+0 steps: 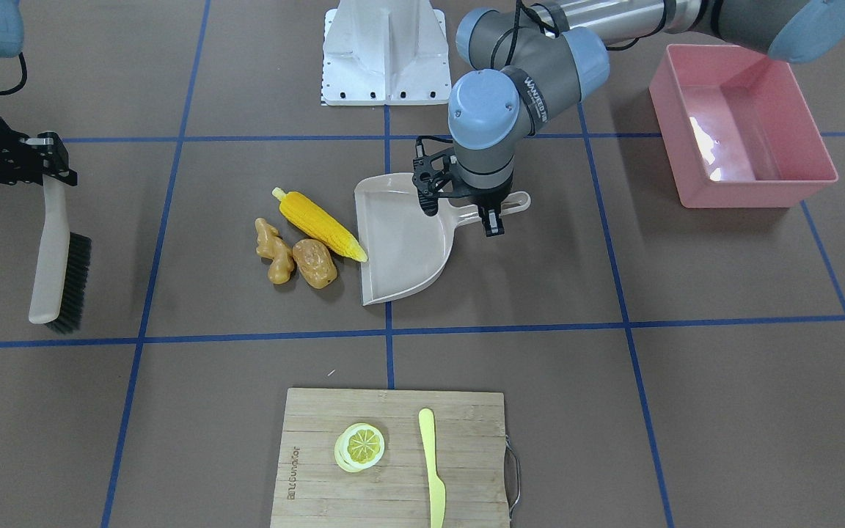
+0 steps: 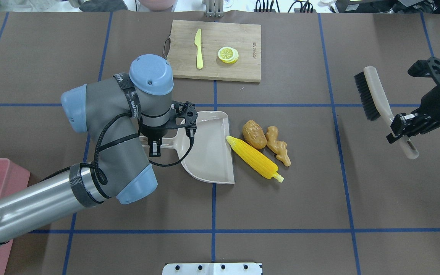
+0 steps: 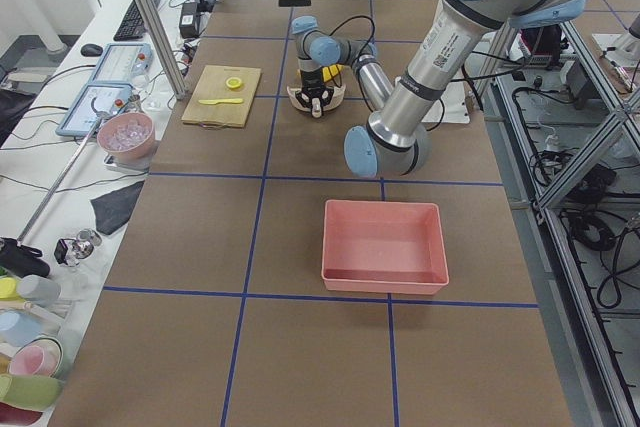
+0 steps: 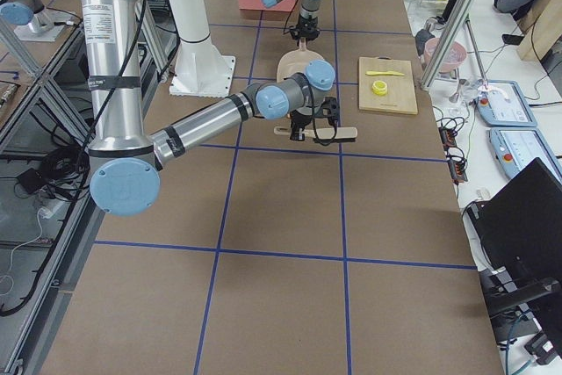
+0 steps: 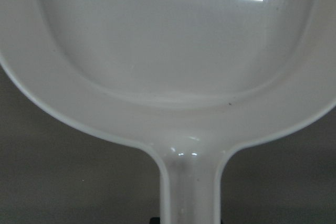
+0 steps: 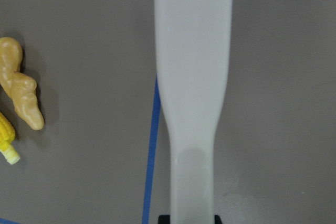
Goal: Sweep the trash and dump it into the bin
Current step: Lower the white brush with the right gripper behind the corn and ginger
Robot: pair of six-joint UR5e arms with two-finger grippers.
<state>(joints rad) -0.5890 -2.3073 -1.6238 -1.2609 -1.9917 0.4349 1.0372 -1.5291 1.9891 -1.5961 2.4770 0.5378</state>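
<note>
With the left gripper [image 2: 154,148] closed on the dustpan [image 2: 209,154] handle, you see the dustpan tilted, its handle held up off the table, its straight open lip turned toward the trash. The corn [image 2: 254,159] lies slantwise along that lip, one end touching it. The potato [image 2: 254,134] sits just past the corn, and the ginger [image 2: 278,147] lies against the potato's outer side. Beyond the ginger you have a wide stretch of bare table before the brush [image 2: 372,91]. The brush is well apart from the dustpan, bristles facing it, and the right gripper [image 2: 404,128] is clamped on its handle. On the handle side of the dustpan, well apart, stands the bin [image 1: 752,195], open side up; the left arm reaches over the table between them. The board [image 2: 243,36] with the lemon [image 2: 228,54] and knife [image 2: 199,49] lies farther from the robot than the dustpan, with a clear strip of table between them.
</note>
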